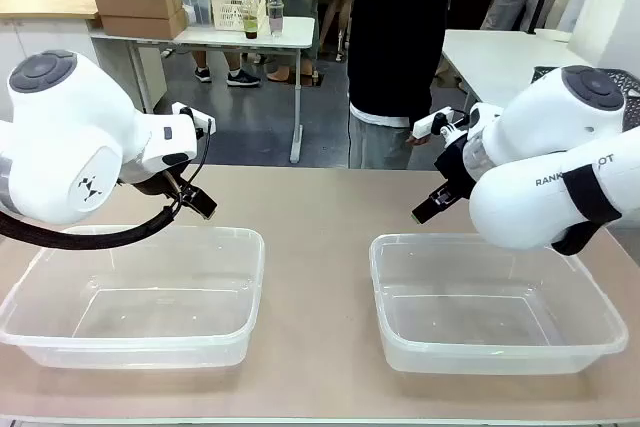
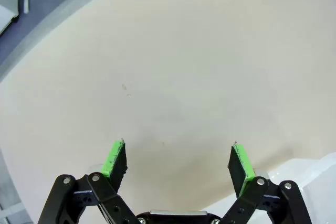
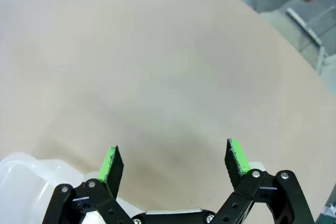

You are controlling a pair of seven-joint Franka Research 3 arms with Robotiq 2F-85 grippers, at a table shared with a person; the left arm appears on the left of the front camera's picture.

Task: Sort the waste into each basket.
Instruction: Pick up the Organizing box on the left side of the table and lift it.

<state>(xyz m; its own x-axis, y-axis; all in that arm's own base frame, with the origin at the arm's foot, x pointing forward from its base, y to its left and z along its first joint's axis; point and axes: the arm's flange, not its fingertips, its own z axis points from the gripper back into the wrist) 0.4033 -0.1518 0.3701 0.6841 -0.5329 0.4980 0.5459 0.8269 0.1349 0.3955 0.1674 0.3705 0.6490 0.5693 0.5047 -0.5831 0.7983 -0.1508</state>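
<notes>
Two clear plastic baskets sit empty on the tan table: the left basket (image 1: 150, 234) and the right basket (image 1: 480, 240). My left gripper (image 1: 196, 203) hovers just over the far rim of the left basket, open with nothing between its green pads (image 2: 114, 158). A corner of that basket (image 2: 315, 174) shows beside it. My right gripper (image 1: 428, 209) hangs open and empty above the far left corner of the right basket (image 3: 21, 169), pointing down at bare table. The waste is out of view.
A person in a black top (image 1: 395, 37) stands at the far side of the table (image 1: 320, 207). Bare table lies between the two baskets and beyond them. Other tables with boxes and bottles stand in the background.
</notes>
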